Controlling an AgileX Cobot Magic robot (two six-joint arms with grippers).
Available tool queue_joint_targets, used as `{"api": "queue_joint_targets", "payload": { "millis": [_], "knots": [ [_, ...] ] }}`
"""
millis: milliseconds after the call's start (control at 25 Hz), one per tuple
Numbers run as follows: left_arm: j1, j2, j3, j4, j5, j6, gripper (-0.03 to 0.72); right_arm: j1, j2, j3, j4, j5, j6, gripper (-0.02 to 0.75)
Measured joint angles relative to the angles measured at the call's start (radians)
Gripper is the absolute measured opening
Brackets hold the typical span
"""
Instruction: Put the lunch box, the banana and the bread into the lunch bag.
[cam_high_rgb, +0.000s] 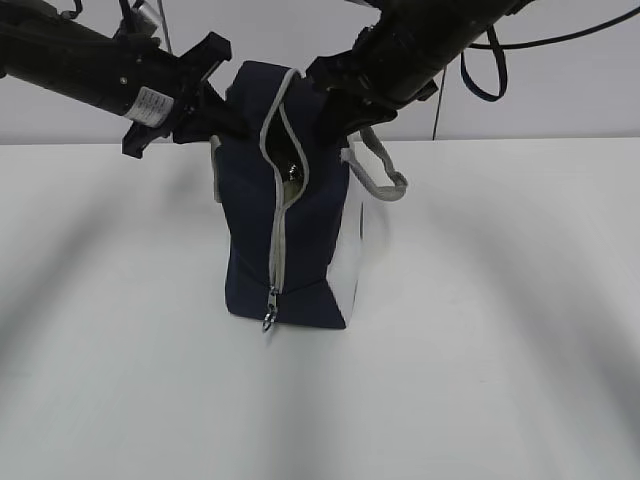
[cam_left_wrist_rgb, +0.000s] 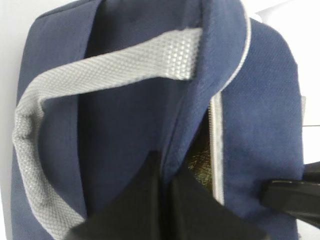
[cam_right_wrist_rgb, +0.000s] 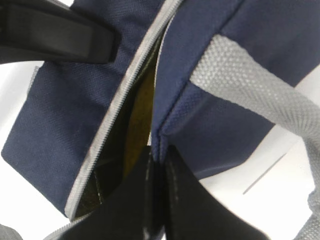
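The lunch bag (cam_high_rgb: 285, 230) is stood on the tabletop (cam_high_rgb: 500, 350); its opening edges are pinched by the left gripper (cam_left_wrist_rgb: 165, 172) and right gripper (cam_right_wrist_rgb: 159, 155).

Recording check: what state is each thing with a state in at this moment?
lunch bag: upright on the table, top gaping
zipper: undone, pull at the bottom end
left gripper: shut on the bag's edge
right gripper: shut on the opposite edge

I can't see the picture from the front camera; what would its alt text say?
A navy lunch bag stands on a white table, its grey zipper open down the front. Two black robot arms reach in from the top corners, the left gripper and right gripper each pinching an upper edge.
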Motion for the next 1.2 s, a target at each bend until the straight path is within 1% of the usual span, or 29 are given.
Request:
{"api": "queue_joint_targets", "payload": {
  "millis": [160, 240, 320, 520, 600, 720, 840, 920, 1000, 1120, 1200],
  "knots": [
    [0.000, 0.000, 0.000, 0.000, 0.014, 0.000, 0.011, 0.000, 0.000, -0.025, -0.027, 0.037, 0.005, 0.008],
    [0.002, 0.000, 0.000, 0.000, 0.027, 0.000, 0.038, 0.000, 0.000, -0.035, -0.035, 0.063, 0.006, 0.043],
    [0.011, 0.000, 0.000, -0.014, 0.047, -0.001, 0.097, 0.000, 0.000, -0.049, -0.046, 0.092, 0.012, 0.101],
    [0.056, -0.003, 0.000, -0.072, 0.128, -0.002, 0.295, 0.000, 0.000, -0.110, -0.104, 0.192, 0.033, 0.326],
    [0.076, -0.012, 0.000, -0.073, 0.174, -0.003, 0.348, 0.000, -0.005, -0.126, -0.134, 0.207, 0.036, 0.372],
    [0.106, -0.044, 0.000, -0.068, 0.239, -0.003, 0.372, 0.000, -0.033, -0.130, -0.182, 0.215, 0.045, 0.397],
    [0.136, -0.087, 0.000, -0.055, 0.297, -0.004, 0.375, 0.000, -0.089, -0.130, -0.230, 0.217, 0.078, 0.399],
    [0.152, -0.115, 0.000, -0.033, 0.324, -0.021, 0.376, 0.015, -0.135, -0.130, -0.272, 0.223, 0.103, 0.401],
    [0.157, -0.146, 0.000, 0.024, 0.339, -0.047, 0.376, 0.045, -0.175, -0.130, -0.316, 0.225, 0.129, 0.403],
    [0.157, -0.202, 0.000, 0.163, 0.375, -0.098, 0.376, 0.122, -0.223, -0.130, -0.385, 0.231, 0.158, 0.405],
    [0.156, -0.237, 0.000, 0.233, 0.398, -0.122, 0.376, 0.175, -0.249, -0.130, -0.423, 0.234, 0.177, 0.405]
  ]
}}
